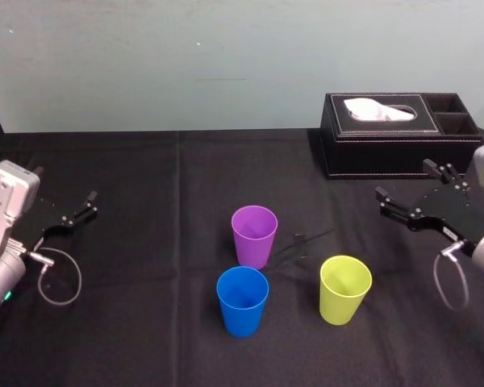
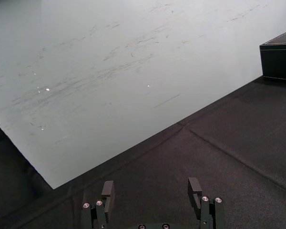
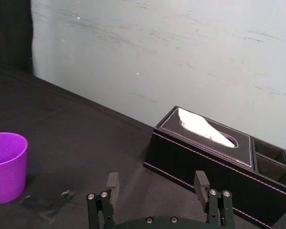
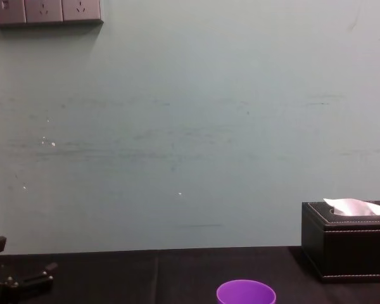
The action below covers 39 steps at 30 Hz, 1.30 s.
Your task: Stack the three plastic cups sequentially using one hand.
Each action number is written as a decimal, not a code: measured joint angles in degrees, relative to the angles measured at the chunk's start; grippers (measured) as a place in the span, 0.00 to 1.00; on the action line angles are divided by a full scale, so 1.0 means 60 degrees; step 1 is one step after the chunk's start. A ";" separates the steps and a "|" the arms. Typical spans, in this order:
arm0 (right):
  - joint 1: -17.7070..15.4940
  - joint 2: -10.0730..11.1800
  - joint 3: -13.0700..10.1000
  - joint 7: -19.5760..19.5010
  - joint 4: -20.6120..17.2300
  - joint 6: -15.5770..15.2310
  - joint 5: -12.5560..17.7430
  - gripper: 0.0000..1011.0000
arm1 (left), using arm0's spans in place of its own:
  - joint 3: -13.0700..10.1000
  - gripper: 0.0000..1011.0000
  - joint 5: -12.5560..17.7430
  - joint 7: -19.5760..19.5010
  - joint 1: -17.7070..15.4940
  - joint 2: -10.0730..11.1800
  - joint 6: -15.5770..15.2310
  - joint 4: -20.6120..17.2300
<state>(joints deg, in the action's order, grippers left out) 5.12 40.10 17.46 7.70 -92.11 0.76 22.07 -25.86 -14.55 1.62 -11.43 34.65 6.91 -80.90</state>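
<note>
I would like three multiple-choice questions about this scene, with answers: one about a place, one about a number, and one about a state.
1. Where is the box?
A. back right
B. front left
C. between the cups

2. How many cups are there?
A. two
B. three
C. four

3. How are the claws?
A. shut on cups
B. both open, empty
C. one holds the box

Answers:
1 A: it sits at the far right.
2 B: there is a purple cup, a blue cup and a yellow-green cup.
3 B: the left claw and right claw hang open at the sides, touching nothing.
</note>
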 joint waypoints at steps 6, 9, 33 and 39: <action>-0.0512 0.0732 -0.0555 0.0760 -0.0633 -0.0126 0.0379 0.99 | 0.0000 1.00 -0.0001 0.0000 0.0001 0.0000 0.0000 0.0000; -0.0755 0.1049 -0.0764 0.1062 -0.0840 -0.0138 0.0477 0.99 | 0.0000 1.00 -0.0001 0.0000 0.0000 0.0000 0.0000 0.0000; -0.2671 0.2609 -0.1694 0.3561 -0.1362 0.0352 0.0679 0.99 | 0.0000 1.00 0.0000 0.0000 0.0000 0.0000 0.0000 0.0000; -0.2883 0.2697 -0.1778 0.4139 -0.1395 0.0360 0.0770 0.99 | 0.0000 1.00 0.0000 0.0000 0.0000 0.0000 0.0000 0.0000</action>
<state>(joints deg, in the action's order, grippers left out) -12.18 56.29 6.79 32.54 -100.48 2.91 26.70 -25.86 -14.55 1.62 -11.43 34.65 6.91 -80.90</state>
